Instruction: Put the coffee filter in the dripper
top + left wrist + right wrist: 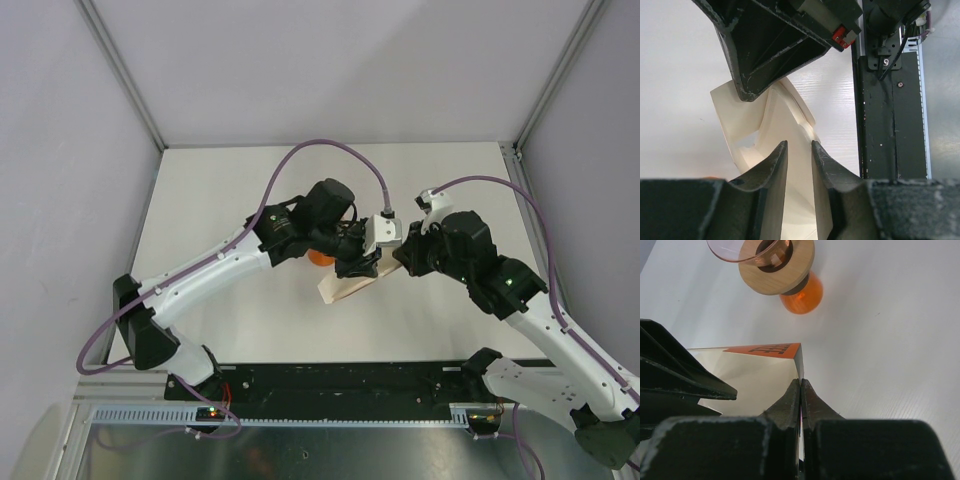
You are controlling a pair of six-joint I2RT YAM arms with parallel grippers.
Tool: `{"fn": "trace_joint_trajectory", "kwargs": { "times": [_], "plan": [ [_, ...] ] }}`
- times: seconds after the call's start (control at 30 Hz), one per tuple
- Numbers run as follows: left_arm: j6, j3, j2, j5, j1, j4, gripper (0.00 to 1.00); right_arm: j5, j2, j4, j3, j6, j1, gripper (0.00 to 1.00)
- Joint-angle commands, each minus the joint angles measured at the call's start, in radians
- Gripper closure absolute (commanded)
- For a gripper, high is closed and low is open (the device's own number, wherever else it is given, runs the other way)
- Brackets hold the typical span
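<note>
The coffee filter (pixel 785 115) is cream-white curved paper, bowed up under my left gripper (pixel 799 144). A fold of it fills the narrow gap between the jaws, and I cannot tell whether they touch it. My right gripper (pixel 800 381) is shut on the edge of the flat orange-printed packet (pixel 765 349). The dripper (pixel 735 250), a clear pinkish funnel in a wooden ring (pixel 777 265), stands beyond the packet. In the top view both grippers meet over the packet (pixel 345 288) at mid-table. There the left gripper (pixel 357 265) and its arm hide the dripper.
A small orange cup (pixel 802 292) sits against the wooden ring, and it shows beside the left arm (pixel 320 258). The right gripper's black body (pixel 770 45) hangs close above the filter. A black rail (pixel 340 380) runs along the table's near edge.
</note>
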Motion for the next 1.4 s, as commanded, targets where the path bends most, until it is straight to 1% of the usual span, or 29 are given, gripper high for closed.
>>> {"fn": "trace_joint_trajectory", "kwargs": {
  "times": [0.0, 0.13, 0.33, 0.63, 0.83, 1.13, 1.37],
  "plan": [
    [0.001, 0.033, 0.000, 0.007, -0.008, 0.013, 0.69, 0.012, -0.007, 0.013, 0.046, 0.000, 0.007, 1.00],
    [0.004, 0.034, 0.000, -0.008, -0.009, 0.013, 0.69, 0.012, -0.007, 0.015, 0.047, -0.001, 0.007, 1.00],
    [0.019, 0.031, -0.013, -0.012, -0.008, 0.013, 0.72, 0.012, -0.009, 0.012, 0.047, -0.003, 0.008, 1.00],
    [0.010, 0.040, 0.000, -0.026, -0.007, 0.013, 0.71, 0.011, -0.011, 0.013, 0.047, -0.003, 0.009, 1.00],
    [0.038, 0.029, -0.024, -0.063, -0.007, 0.013, 0.69, 0.013, -0.011, 0.008, 0.047, -0.006, 0.010, 1.00],
    [0.040, 0.021, -0.022, -0.054, -0.007, 0.011, 0.67, 0.004, -0.002, 0.020, 0.047, -0.010, 0.010, 1.00],
    [0.063, 0.000, -0.052, -0.067, -0.007, 0.011, 0.62, 0.008, -0.005, 0.016, 0.046, -0.012, 0.010, 1.00]
  ]
}}
